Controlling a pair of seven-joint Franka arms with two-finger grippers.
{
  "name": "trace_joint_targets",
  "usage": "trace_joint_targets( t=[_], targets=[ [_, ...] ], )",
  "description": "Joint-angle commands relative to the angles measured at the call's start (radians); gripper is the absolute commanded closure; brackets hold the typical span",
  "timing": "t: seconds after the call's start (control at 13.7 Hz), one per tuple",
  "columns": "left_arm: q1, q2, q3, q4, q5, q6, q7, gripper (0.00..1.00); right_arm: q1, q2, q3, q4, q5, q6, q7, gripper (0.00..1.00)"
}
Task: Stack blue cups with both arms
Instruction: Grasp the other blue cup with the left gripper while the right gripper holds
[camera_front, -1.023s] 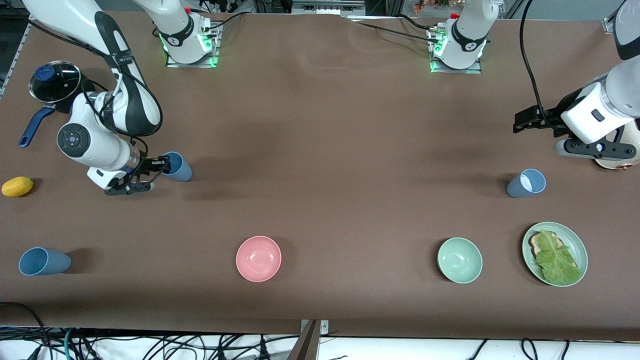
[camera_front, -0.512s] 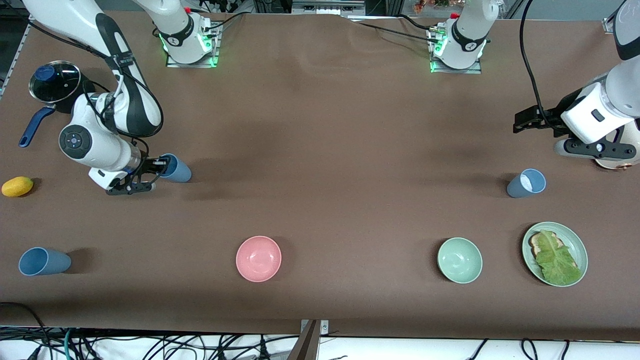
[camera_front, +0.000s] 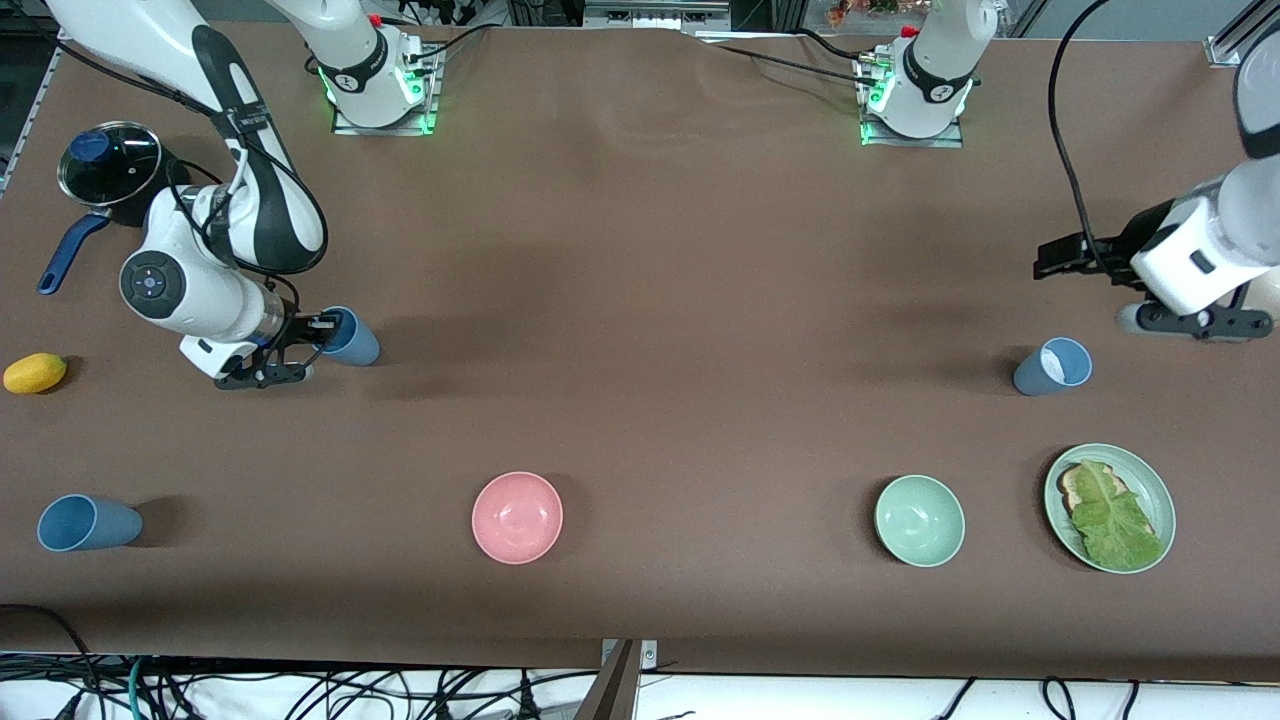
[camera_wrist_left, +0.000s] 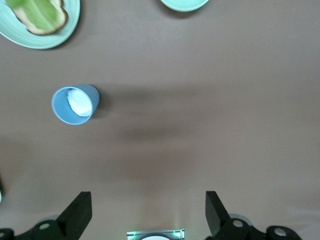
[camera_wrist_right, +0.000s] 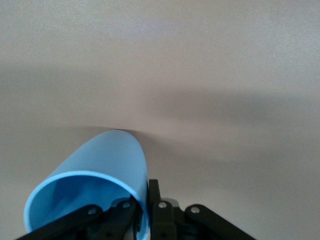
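Brown cloth covers the table (camera_front: 640, 300). Toward the right arm's end, a smooth tapered mid-blue cup (camera_front: 350, 336) is pinched at its rim by the right gripper (camera_front: 322, 335). It should be lifted straight up, kept level. Over the greyer cup (camera_front: 1052, 366), the left gripper (camera_wrist_left: 147, 212) waits, jaws spread.

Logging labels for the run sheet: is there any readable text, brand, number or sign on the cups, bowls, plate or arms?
None legible.
Right arm: small markings on its black band, too small to read.
Right arm's round wrist cap: button symbols only, no words.
Blue cups, pink bowl, green bowl, plate: plain, no print.
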Motion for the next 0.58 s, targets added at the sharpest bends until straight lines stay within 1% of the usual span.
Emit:
trace_joint_targets(
  t=[0.0, 0.07, 0.15, 0.22, 0.37, 0.51],
  targets=[
    [0.021, 0.104, 0.002, 0.024, 0.044, 0.057, 0.012, 0.0, -0.001, -0.012, 0.008, 0.005, 0.008, -0.026, 0.018, 1.0],
    [0.025, 0.127, 0.0, 0.017, 0.109, 0.132, 0.012, 0.0, -0.001, -0.013, 0.008, 0.011, 0.006, -0.031, 0.018, 1.0],
    [0.03, 0.167, -0.001, 0.015, 0.184, 0.171, 0.013, 0.0, -0.001, -0.012, 0.008, 0.025, 0.006, -0.055, 0.018, 1.0],
    [0.047, 0.193, -0.001, 0.017, 0.203, 0.179, 0.013, 0.0, 0.001, -0.012, 0.008, 0.042, 0.006, -0.081, 0.018, 1.0],
    [0.091, 0.236, -0.003, -0.009, 0.2, 0.202, 0.012, 0.0, 0.001, -0.01, 0.008, 0.056, 0.006, -0.097, 0.018, 1.0],
    [0.096, 0.24, -0.001, -0.112, 0.203, 0.308, 0.012, 0.0, 0.001, -0.01, 0.008, 0.057, 0.006, -0.097, 0.018, 1.0]
  ],
)
